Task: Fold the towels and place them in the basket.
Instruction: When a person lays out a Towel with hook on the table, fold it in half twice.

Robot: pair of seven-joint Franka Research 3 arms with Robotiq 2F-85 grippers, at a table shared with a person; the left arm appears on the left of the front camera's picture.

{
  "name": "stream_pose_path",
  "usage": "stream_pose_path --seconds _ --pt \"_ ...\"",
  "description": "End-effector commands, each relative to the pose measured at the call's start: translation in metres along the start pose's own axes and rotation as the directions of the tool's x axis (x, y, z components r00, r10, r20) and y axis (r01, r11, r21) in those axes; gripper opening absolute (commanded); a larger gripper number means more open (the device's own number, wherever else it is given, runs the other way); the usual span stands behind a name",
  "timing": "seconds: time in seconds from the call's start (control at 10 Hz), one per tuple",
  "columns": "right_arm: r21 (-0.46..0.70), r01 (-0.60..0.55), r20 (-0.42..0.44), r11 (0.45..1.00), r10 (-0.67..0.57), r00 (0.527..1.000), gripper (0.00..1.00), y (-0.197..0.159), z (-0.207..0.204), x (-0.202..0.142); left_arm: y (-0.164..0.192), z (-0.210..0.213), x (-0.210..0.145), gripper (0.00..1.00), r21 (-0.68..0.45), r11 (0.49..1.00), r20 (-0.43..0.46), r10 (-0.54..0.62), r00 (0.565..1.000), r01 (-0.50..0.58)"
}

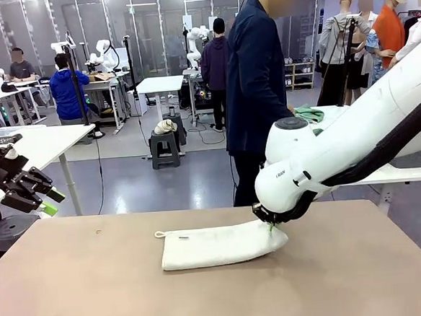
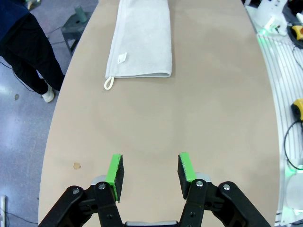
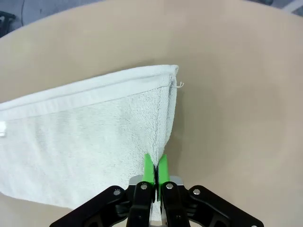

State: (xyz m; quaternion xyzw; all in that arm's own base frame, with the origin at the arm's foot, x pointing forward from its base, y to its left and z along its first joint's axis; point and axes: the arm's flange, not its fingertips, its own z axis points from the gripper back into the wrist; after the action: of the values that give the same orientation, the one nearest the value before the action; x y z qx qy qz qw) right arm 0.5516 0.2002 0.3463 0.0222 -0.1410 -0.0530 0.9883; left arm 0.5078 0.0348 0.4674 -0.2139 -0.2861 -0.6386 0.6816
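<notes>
Towel (image 1: pixel 217 246), cream and folded, lies mid-table (image 1: pixel 97 296), loop at its left end, its small tag unreadable. Right gripper (image 3: pixel 156 166) pinches its right end. Left gripper (image 2: pixel 150 165) hangs spread, well left. Person (image 1: pixel 253 90) stands beyond.

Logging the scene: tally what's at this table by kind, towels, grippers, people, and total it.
Towels: 1, cream-white towel
Grippers: 2, left gripper open, right gripper shut on the towel
People: 1, person at the far side
Total: 4
</notes>
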Motion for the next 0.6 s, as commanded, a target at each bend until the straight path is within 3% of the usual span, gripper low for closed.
stream_pose_path --seconds 0.0,0.5 --pt "-0.046 -0.019 0.013 0.999 0.019 1.000 0.00 0.038 0.023 0.002 -0.001 0.001 0.001 0.60 0.005 1.000 -0.002 -0.004 1.000 0.004" --pt "-0.172 -0.104 0.115 0.980 0.125 0.985 0.00 0.182 0.041 -0.016 -0.001 0.001 0.001 0.60 0.005 1.000 -0.002 -0.004 1.000 0.004"
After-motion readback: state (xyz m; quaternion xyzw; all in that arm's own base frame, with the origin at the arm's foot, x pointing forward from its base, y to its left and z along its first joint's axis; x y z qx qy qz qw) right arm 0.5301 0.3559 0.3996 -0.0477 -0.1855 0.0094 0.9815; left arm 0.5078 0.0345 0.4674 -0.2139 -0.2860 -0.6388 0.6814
